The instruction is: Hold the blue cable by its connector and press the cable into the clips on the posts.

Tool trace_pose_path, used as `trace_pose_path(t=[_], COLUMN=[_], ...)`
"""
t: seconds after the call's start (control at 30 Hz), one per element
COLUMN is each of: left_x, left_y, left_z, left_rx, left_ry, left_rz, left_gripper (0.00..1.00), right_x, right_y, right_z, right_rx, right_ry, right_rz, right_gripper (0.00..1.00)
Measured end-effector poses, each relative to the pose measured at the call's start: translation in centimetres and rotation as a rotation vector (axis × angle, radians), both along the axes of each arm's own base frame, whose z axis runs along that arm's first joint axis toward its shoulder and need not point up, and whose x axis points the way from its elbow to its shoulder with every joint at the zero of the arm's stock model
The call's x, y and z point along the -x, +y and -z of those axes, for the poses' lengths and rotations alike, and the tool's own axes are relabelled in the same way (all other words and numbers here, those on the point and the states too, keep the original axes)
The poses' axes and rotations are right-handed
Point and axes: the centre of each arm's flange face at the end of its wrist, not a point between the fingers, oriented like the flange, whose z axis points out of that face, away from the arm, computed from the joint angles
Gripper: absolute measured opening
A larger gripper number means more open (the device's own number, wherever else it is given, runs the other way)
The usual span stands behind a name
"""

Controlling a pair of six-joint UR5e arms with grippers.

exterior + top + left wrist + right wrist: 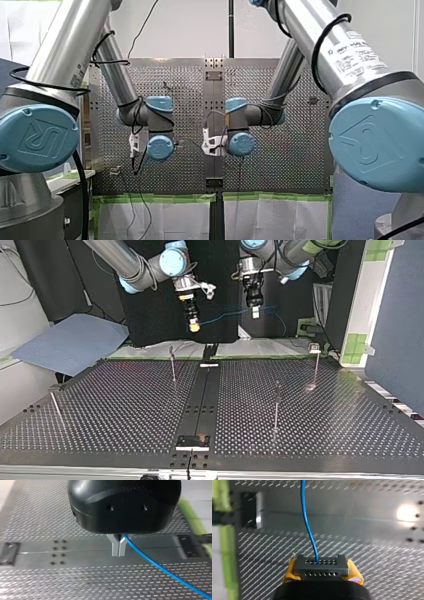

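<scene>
In the front view, my left arm [125, 85] and my right arm [285, 75] meet over the middle of the perforated table [280, 165]. Their fingers do not show here.

The top view shows my right gripper [193, 328] and my left gripper [255, 313] high above the table's far edge. The blue cable [225, 316] is slung between them, well clear of the posts [173, 365].

In the left wrist view, the metal fingers [115, 548] are pressed together with the cable emerging at their root and trailing off to the side. I judge them pinched on it.

The right wrist view has yellow pads [355, 576] clamped on the dark connector [321, 567], with the cable running straight ahead.

The holding step looks done and no clip is filled. Next, both arms should descend, keeping the cable taut and lined up with a post's clip.
</scene>
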Motion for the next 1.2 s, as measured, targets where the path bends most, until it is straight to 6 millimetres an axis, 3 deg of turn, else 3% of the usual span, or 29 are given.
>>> trace_pose_path(t=[0.4,0.53,0.87,1.2], left_x=[-4.4,-5.4,-5.5,-5.9], left_y=[-0.9,-0.8,0.9,2.7], left_z=[-7.8,-10.3,-13.9,-14.4], left_rx=[0.075,0.091,0.094,0.059], left_ry=[-0.101,-0.129,-0.141,-0.094], left_rz=[-0.036,-0.051,-0.095,-0.124], left_gripper=[0.00,0.00,0.00,0.00], right_x=[-3.0,-3.6,-4.4,-6.8], right_y=[-1.9,-2.4,-3.3,-3.4], right_z=[-9.9,-11.2,-12.8,-15.7], right_rx=[0.091,0.097,0.102,0.118], right_ry=[-0.102,-0.116,-0.137,-0.159], right_rz=[-0.079,-0.080,-0.091,-0.171], right_gripper=[0.00,0.00,0.00,0.00])
